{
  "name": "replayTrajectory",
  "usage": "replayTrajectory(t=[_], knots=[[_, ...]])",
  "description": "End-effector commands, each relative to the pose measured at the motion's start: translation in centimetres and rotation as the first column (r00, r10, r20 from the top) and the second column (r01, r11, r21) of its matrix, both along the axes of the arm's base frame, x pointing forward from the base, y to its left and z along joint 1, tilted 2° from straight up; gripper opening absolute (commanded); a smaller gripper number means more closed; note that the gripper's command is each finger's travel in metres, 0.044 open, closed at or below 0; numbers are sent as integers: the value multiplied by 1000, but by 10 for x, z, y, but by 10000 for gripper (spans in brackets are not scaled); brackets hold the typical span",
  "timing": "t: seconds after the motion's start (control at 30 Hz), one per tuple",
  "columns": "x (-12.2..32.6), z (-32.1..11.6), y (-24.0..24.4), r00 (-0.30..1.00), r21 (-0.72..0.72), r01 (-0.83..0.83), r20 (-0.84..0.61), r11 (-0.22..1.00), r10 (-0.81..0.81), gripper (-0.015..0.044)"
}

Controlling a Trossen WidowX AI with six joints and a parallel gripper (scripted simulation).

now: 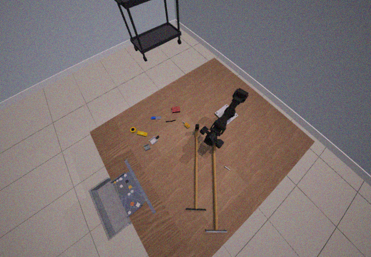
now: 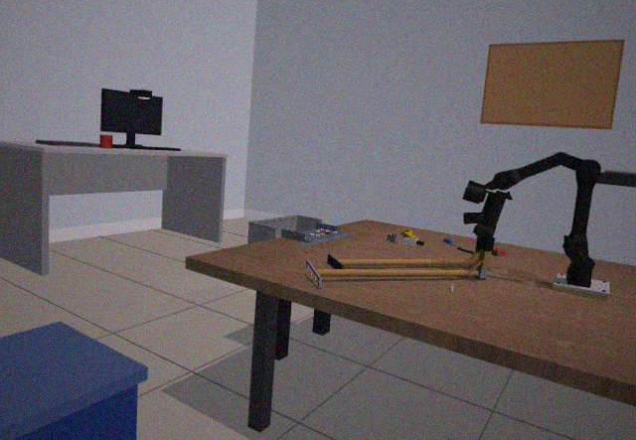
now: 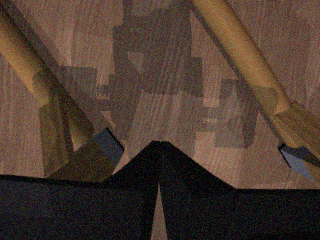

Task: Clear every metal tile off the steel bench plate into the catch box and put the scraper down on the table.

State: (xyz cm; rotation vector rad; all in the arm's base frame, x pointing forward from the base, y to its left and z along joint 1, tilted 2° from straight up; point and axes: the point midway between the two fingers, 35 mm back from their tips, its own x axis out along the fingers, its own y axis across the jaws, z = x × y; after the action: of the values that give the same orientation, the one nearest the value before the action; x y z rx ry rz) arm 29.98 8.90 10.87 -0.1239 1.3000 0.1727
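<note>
The fingers (image 1: 210, 139) (image 2: 485, 230) are closed on nothing. The scraper (image 1: 214, 188) (image 2: 400, 273) (image 3: 19, 57) looks stiff, probably blade-heavy toward the counter's (image 1: 260, 170) (image 2: 410, 335) edge; grip its raised near end squarely.
</note>
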Motion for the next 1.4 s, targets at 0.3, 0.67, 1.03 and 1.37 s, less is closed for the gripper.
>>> replayTrajectory(t=[0.3,0.67,1.03,1.37], knots=[[1,0,22,1000,4,0,-6,1000,0,0],[0,1,38,1000,5,0,-8,1000,0,0],[-2,1,55,1000,6,0,-9,1000,0,0],[-5,1,70,1000,7,0,-10,1000,0,0]])
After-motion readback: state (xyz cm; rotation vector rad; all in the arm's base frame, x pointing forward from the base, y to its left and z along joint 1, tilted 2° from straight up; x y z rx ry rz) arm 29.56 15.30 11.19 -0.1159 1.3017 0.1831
